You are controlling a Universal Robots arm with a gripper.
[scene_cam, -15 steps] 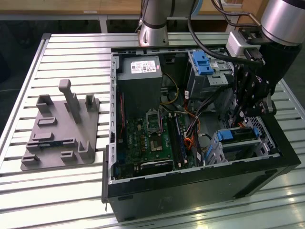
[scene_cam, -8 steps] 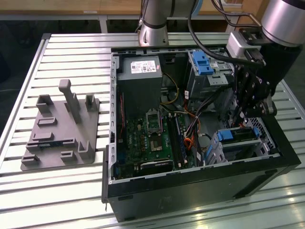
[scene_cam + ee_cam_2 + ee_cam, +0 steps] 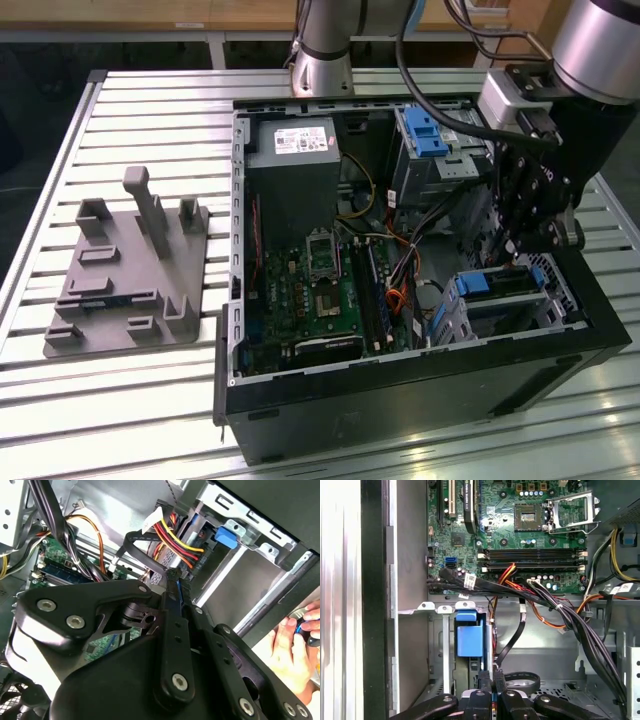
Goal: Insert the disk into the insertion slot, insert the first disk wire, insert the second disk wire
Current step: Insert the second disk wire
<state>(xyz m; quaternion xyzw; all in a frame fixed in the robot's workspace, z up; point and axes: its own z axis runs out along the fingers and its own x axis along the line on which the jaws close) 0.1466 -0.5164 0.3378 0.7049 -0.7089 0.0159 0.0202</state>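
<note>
The disk (image 3: 497, 284), silver in a bright blue carrier, lies inside the insertion slot (image 3: 562, 296), a grey metal cage at the case's near corner on the exterior view's right. The carrier's blue end (image 3: 469, 639) faces the motherboard. My gripper (image 3: 519, 250) hangs just above the cage. In both wrist views its fingers (image 3: 492, 682) are pressed together on the plug end of a black disk wire (image 3: 512, 639), which loops down from the cable bundle. The fingertips (image 3: 172, 575) sit close to the disk's end. A red, yellow and black wire bundle (image 3: 176, 539) runs beside it.
The open black computer case (image 3: 400, 385) lies on a slatted metal table (image 3: 140, 110). A taller bay with a blue latch (image 3: 426, 130) stands behind the gripper. Thick cables (image 3: 580, 625) cross the motherboard (image 3: 310, 290). A grey fixture (image 3: 130, 270) sits at the exterior view's left. A person's hand (image 3: 290, 652) rests outside the case wall.
</note>
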